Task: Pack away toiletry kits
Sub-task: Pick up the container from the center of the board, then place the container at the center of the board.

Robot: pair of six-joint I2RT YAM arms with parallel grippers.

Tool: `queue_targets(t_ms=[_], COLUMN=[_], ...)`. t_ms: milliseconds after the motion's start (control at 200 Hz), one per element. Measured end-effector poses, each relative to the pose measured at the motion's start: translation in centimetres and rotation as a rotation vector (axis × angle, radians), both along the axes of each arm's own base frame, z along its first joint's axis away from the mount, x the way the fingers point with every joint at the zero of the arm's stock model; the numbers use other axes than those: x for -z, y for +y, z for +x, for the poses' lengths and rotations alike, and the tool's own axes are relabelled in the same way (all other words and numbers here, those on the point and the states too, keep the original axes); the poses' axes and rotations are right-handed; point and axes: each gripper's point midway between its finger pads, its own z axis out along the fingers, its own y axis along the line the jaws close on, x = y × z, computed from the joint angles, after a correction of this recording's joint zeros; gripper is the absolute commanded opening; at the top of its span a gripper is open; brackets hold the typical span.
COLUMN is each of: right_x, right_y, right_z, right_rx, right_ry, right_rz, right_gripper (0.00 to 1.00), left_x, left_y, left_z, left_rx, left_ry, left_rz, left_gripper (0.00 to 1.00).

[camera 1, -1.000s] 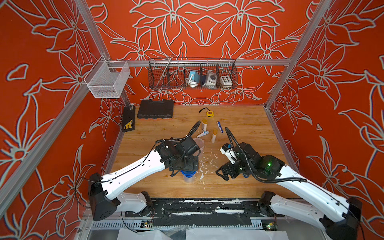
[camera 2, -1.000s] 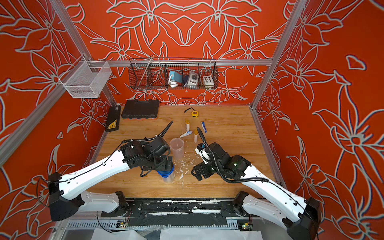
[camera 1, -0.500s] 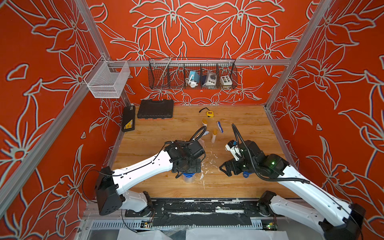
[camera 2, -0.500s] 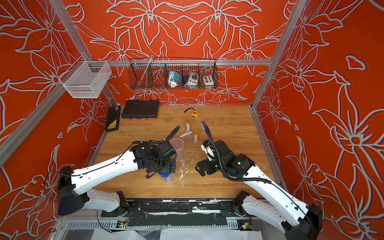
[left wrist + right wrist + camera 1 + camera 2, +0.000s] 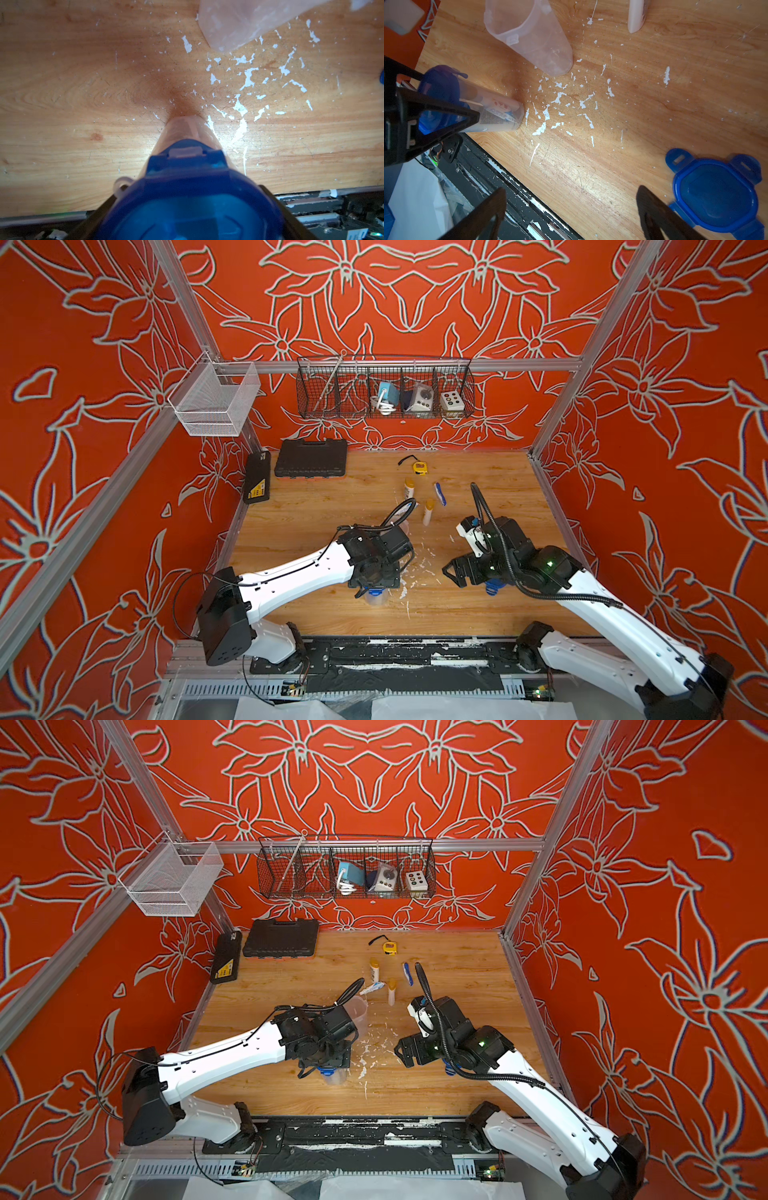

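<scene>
Blue lid (image 5: 716, 193), orange white-flowered walls (image 5: 415, 302), woodgrain table (image 5: 324, 510).

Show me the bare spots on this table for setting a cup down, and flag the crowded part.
Bare wood: between the black tool case and the left arm; the far corner beyond the right arm, beside the toothbrush. Crowded: the centre, with bottles, open cup and toothpaste tube.
</scene>
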Motion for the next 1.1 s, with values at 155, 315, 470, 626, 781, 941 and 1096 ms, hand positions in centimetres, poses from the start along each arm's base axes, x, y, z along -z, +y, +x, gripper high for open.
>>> queue_targets(t_ms=[155, 315, 470, 626, 781, 941, 1096], right_x=[-2.2, -3.9, -3.6, -3.7, -4.9, -5.7, -6.5], right_y=[0.0, 0.2, 0.2, 0.0, -0.2, -0.8, -1.4], right_z=[1.0, 2.0, 2.3, 2.3, 2.9, 3.5, 4.7], right_rx=[-0.017, -0.027, -0.036, -0.035, -0.017, 0.001, 0.031], right_ry=[-0.066, -0.116, -0.113, -0.103, -0.107, -0.109, -0.117], right_rz=[-0.019, -0.033, -0.055, -0.078, -0.101, -0.14, -0.172], right_gripper=[0.98, 0.98, 0.98, 0.98, 0.98, 0.98, 0.98], left_x=[0.0, -0.1, -0.4, -1.2, -0.8, -0.3, -0.3], left_y=[0.3, 2.2, 6.4, 11.1, 15.4, 15.8, 15.3], left_z=[0.1, 0.7, 2.5, 5.0, 7.5, 8.9, 9.4], left_rx=[-0.003, -0.043, -0.135, -0.254, -0.366, -0.353, -0.332], left_ry=[-0.003, -0.005, -0.016, -0.059, -0.093, -0.111, -0.126], left_rz=[-0.001, 0.009, 0.043, 0.049, 0.051, 0.053, 0.031], left_gripper=[0.52, 0.49, 0.48, 0.48, 0.48, 0.65, 0.93])
